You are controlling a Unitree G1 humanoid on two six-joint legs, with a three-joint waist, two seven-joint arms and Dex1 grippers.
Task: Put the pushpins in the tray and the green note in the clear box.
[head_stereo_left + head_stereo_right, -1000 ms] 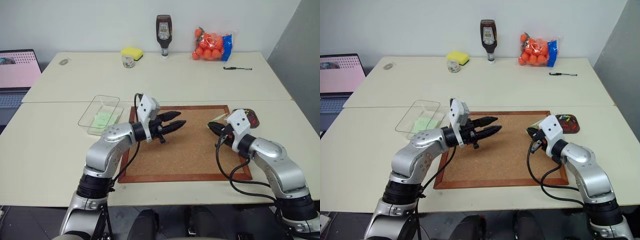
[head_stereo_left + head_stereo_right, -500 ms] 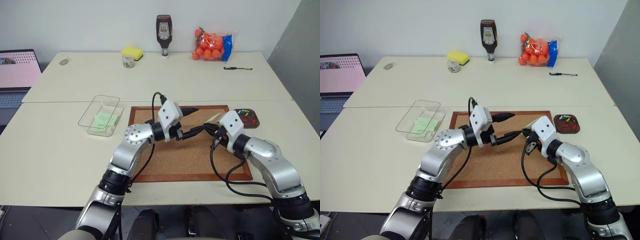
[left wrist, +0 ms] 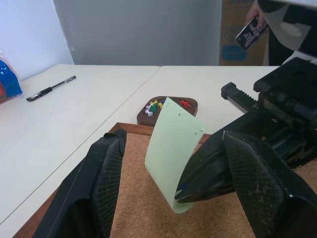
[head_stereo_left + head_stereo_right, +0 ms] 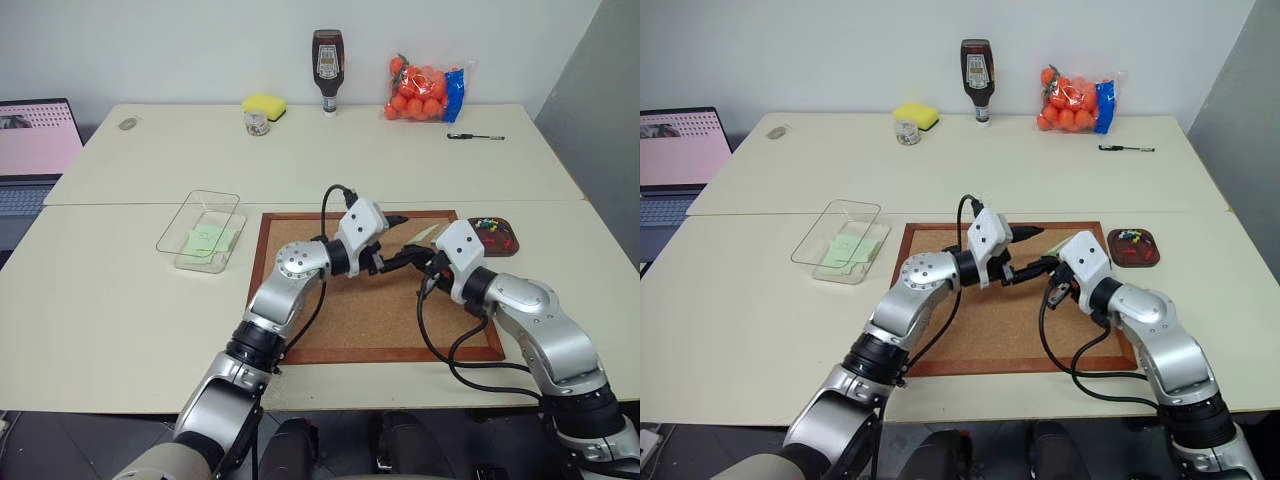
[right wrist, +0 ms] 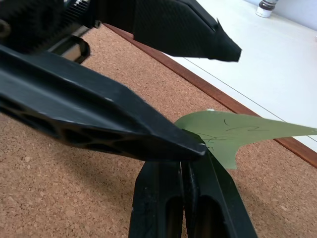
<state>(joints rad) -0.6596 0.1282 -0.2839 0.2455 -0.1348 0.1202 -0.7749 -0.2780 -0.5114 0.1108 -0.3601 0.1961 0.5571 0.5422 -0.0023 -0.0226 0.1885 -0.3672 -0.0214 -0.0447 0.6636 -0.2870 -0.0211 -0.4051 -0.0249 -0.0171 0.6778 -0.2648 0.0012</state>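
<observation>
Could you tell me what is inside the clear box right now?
A pale green note lies flat on the floor of the clear box. Nothing else shows inside, and the transparent walls hide nothing.

laptop (image 4: 35, 150) cut off, pushpins (image 3: 157, 105) tiny

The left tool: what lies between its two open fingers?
In the left wrist view, the green note stands between the left tool's fingers, pinched by the right tool.

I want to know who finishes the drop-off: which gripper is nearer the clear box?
Left. The left gripper, open, reaches rightward over the corkboard, around the green note pinched in the shut right gripper. The clear box lies off the board's left edge, on the left arm's side.
</observation>
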